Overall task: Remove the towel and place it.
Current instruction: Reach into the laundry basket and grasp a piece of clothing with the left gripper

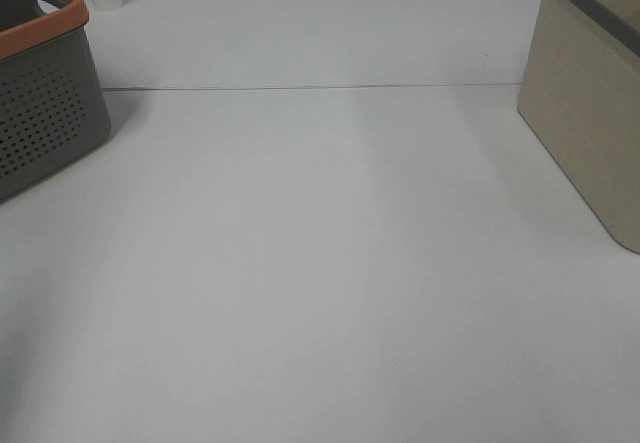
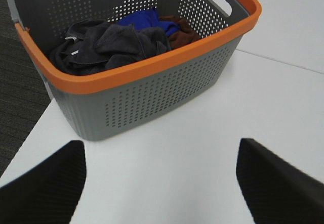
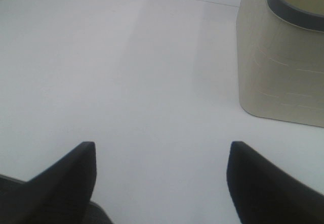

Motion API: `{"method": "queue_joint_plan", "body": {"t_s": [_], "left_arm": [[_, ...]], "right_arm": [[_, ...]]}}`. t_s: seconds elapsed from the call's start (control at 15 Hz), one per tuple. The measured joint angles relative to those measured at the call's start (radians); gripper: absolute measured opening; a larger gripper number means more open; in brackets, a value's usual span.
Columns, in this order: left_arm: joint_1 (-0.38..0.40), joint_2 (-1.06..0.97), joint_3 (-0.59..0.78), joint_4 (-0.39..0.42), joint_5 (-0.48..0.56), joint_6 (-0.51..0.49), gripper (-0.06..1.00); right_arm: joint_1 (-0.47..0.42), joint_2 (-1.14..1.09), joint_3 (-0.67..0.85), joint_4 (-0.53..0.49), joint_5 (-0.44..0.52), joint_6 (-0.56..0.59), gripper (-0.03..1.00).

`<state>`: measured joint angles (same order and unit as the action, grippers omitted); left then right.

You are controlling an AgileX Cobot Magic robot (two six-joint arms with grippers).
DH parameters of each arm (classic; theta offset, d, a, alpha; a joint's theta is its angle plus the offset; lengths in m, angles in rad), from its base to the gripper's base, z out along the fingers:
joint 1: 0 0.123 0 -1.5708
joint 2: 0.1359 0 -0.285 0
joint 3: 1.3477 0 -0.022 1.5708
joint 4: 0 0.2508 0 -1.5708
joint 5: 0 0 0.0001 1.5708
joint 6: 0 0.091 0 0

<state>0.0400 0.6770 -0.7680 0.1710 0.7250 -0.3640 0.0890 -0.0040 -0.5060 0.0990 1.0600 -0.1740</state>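
Two empty grippers, jaws spread wide: left gripper [image 2: 160,144] over the table [image 2: 212,118] just short of the grey basket [image 2: 152,64], right gripper [image 3: 162,144] near the beige bin [image 3: 268,72]. The towel [image 2: 109,47] lies crumpled inside the basket, against blue cloth [image 2: 144,19]. Judged soft, light and limp, so pinch a raised top fold.

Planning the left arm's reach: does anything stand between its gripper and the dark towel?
The near wall of the grey basket stands between the open left gripper and the towel. From above nothing visible covers it; a blue cloth lies beside it.
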Motion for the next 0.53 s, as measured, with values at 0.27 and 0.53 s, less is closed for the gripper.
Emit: {"method": "queue_joint_plan", "body": {"t_s": [0.27, 0.53], "left_arm": [[0.000, 0.238, -0.152, 0.062, -0.116, -0.159, 0.76], [0.000, 0.504, -0.319, 0.138, -0.177, -0.408, 0.76]], "right_arm": [[0.000, 0.000, 0.000, 0.000, 0.000, 0.000, 0.71], [0.000, 0.000, 0.000, 0.000, 0.000, 0.000, 0.71]]}}
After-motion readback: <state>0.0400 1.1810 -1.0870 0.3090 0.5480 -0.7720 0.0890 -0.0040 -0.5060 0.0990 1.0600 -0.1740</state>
